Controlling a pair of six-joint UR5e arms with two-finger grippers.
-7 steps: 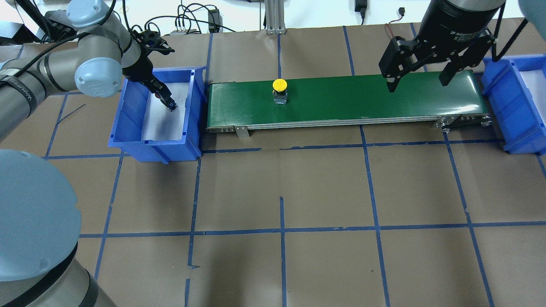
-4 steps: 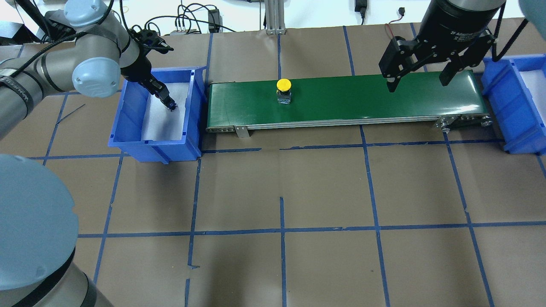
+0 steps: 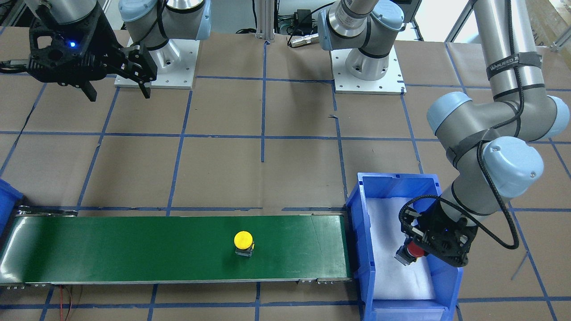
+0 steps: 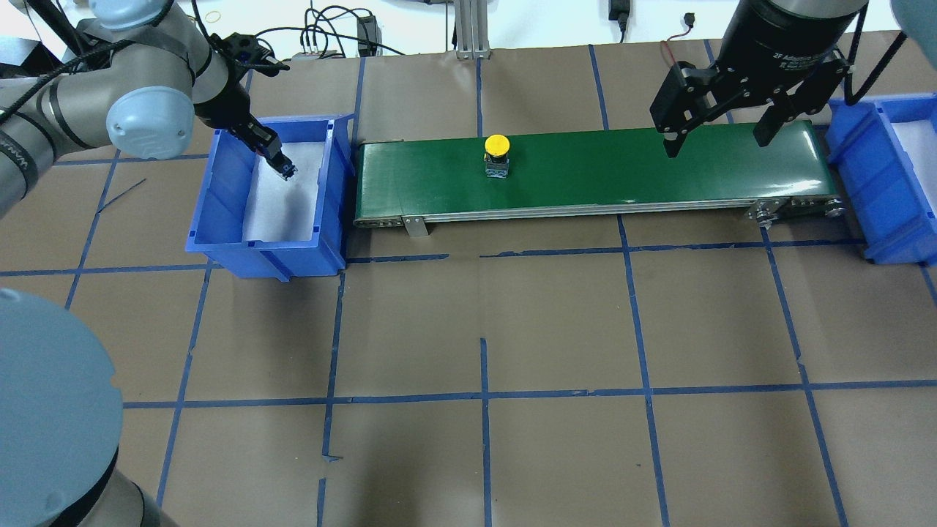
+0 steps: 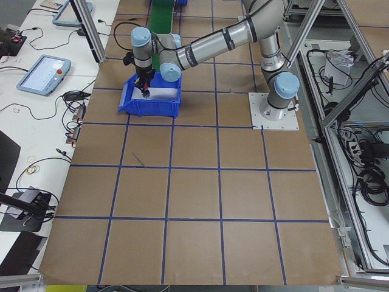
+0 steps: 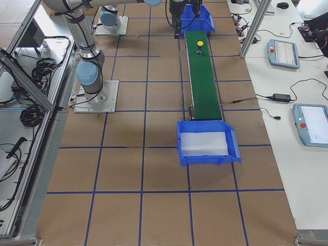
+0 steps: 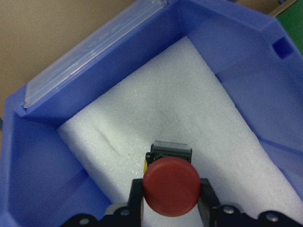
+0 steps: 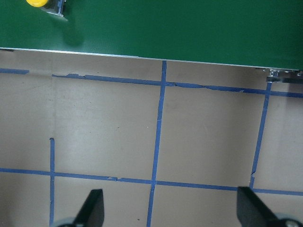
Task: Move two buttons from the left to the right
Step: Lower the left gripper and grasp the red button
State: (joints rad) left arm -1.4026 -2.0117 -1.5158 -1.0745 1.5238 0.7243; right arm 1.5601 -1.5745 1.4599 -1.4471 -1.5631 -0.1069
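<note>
**A:** Where is the red one?

**B:** The red button (image 7: 171, 186) is in the left gripper (image 4: 285, 170). The jaws are clamped on its dark body from either side, just under the round cap. It is inside the left blue bin (image 4: 219, 245), over the white foam pad (image 7: 189, 94) that lines the floor. From the front-facing camera it looks tilted in the grip. I cannot tell whether its base touches the foam.

**A:** And the other?

**B:** The yellow button (image 4: 497, 144) stands upright, cap up, on the green conveyor belt (image 4: 622, 172). It is on the belt's left half, nearer the left bin than the right blue bin (image 4: 856, 168), and well apart from both grippers.

**A:** What about the right arm?

**B:** The right gripper (image 4: 716, 146) hangs high near the belt's right end, pointing down, with its jaws wide apart. Its wrist camera looks between them at the brown paper and blue tape lines of the surface (image 4: 556, 322). The belt's near edge runs along the top of that view, and the yellow cap sits in the top left corner.

**A:** How do the bins lie?

**B:** One sits at each end of the belt, close against it. The right one is lined in white as well.
</note>
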